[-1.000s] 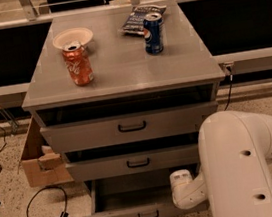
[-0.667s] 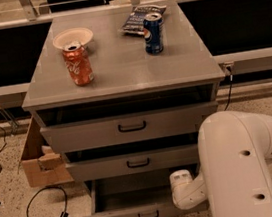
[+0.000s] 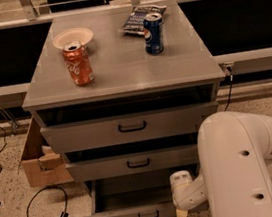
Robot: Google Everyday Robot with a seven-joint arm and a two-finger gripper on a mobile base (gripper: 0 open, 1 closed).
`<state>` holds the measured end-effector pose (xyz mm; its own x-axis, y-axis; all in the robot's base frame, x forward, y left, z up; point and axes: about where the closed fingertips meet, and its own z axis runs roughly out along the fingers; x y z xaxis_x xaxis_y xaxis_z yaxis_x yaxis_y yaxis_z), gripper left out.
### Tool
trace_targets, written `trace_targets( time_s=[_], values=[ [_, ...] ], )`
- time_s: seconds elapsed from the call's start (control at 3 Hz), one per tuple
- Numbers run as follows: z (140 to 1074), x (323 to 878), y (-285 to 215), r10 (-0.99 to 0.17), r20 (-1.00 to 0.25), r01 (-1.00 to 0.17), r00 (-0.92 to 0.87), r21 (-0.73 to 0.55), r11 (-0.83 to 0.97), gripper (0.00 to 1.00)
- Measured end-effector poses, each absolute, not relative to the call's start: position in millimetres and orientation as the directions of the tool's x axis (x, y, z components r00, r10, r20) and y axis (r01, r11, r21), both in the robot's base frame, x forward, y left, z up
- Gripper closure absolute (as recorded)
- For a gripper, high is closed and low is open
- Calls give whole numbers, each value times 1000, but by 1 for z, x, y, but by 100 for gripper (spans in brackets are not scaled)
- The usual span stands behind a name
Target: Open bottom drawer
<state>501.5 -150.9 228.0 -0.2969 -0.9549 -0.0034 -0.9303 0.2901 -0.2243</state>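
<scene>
The grey cabinet [image 3: 121,77] has three drawers. The bottom drawer [image 3: 136,214] is pulled out, showing its plain grey inside [image 3: 133,195] and a small black bar handle [image 3: 148,216] on its flat front. The middle drawer [image 3: 133,162] and the top drawer [image 3: 128,127] sit less far out. My white arm [image 3: 240,166] fills the lower right. My gripper [image 3: 182,210] hangs at the right end of the bottom drawer's front, to the right of the handle.
On the cabinet top stand a red cola can [image 3: 78,64], a white bowl [image 3: 72,37], a blue can [image 3: 153,33] and a dark chip bag [image 3: 139,18]. A cardboard box [image 3: 37,159] sits on the floor left of the cabinet. Black cables [image 3: 35,215] lie at lower left.
</scene>
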Motion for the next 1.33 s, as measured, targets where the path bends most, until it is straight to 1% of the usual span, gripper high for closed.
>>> trace_targets(
  time_s=[0.33,0.67,1.0,1.33],
  values=[
    [228,501,-151,-955,-3,-930,-297,-224,290,0],
    [219,500,-146,-955,-21,-935,-297,-196,295,0],
    [194,481,-133,-955,-80,-944,-287,-143,296,0],
    [193,479,-132,-954,-82,-945,-287,-137,296,0]
  ],
)
